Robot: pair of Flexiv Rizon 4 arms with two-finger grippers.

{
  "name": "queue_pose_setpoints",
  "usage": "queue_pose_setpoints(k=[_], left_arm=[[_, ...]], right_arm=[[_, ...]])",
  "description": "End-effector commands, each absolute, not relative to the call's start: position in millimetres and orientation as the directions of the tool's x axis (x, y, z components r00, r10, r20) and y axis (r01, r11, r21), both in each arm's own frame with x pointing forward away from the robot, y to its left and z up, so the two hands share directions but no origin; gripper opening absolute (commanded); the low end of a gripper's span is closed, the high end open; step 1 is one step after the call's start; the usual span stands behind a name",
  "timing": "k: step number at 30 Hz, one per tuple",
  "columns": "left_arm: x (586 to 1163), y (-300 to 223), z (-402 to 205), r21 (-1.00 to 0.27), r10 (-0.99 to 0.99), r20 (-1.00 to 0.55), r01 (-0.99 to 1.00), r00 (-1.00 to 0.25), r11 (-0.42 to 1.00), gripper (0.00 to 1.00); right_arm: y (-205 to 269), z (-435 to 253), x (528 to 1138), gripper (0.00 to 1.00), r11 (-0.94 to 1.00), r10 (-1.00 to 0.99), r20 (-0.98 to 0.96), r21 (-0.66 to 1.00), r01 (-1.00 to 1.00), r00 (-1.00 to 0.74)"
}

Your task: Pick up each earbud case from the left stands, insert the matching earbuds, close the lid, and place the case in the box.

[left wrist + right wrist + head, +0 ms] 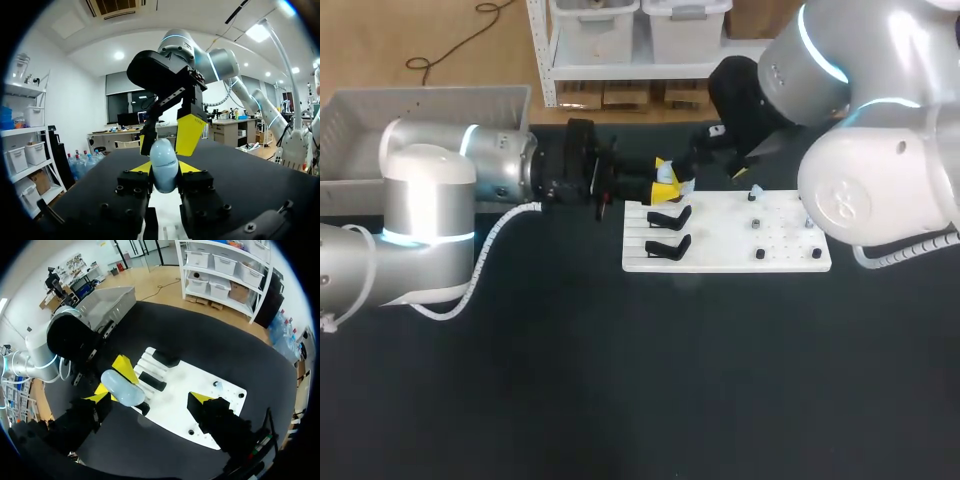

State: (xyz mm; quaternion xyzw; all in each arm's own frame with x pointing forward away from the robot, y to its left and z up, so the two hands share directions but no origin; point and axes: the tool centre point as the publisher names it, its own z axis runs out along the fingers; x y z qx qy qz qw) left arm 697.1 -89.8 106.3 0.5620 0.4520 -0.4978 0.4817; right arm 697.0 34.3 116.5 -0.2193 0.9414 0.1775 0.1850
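Left gripper clamped on case | right gripper spread wide, just ahead | earbuds apparently unloaded on board | insertion, closing, boxing outstanding

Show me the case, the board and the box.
case (164, 162): left wrist view, middle of its pale blue shell.
board (720, 235): head view, bare white surface near its middle.
box (430, 108): head view, inner face of its far wall.
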Motion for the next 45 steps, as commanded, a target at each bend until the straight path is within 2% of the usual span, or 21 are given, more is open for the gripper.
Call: queue_pose_setpoints(k=[1,10,19,28,32,37,45], left_arm=[[696,-90,106,0.093,0.026,-0.995,0.987,0.097,-0.128,0.00],[696,-90,106,0.093,0.026,-0.995,0.987,0.097,-0.128,0.00],[696,-90,106,0.093,0.026,-0.995,0.987,0.097,-0.128,0.00],[696,-90,106,0.093,0.026,-0.995,0.987,0.097,-0.128,0.00],[696,-90,106,0.093,0.026,-0.995,0.987,0.097,-0.128,0.00],[696,-90,106,0.093,0.026,-0.995,0.987,0.097,-0.128,0.00],[696,-90,106,0.093,0.026,-0.995,0.987,0.097,-0.128,0.00]], right_arm=[[34,122,701,1.00,0.847,-0.343,-0.433,0.241,-0.474,-0.833],[32,140,703,1.00,0.858,-0.322,-0.482,0.215,-0.466,-0.815],[1,152,688,1.00,0.898,-0.339,-0.541,0.058,-0.437,-0.770],[-62,143,684,1.00,0.924,-0.347,-0.455,-0.016,-0.382,-0.820],[-87,129,684,1.00,0.927,-0.367,-0.339,-0.061,-0.369,-0.866],[-109,102,682,1.00,0.914,-0.401,-0.199,-0.143,-0.379,-0.894],[-127,73,684,1.00,0.896,-0.421,-0.087,-0.196,-0.399,-0.903]])
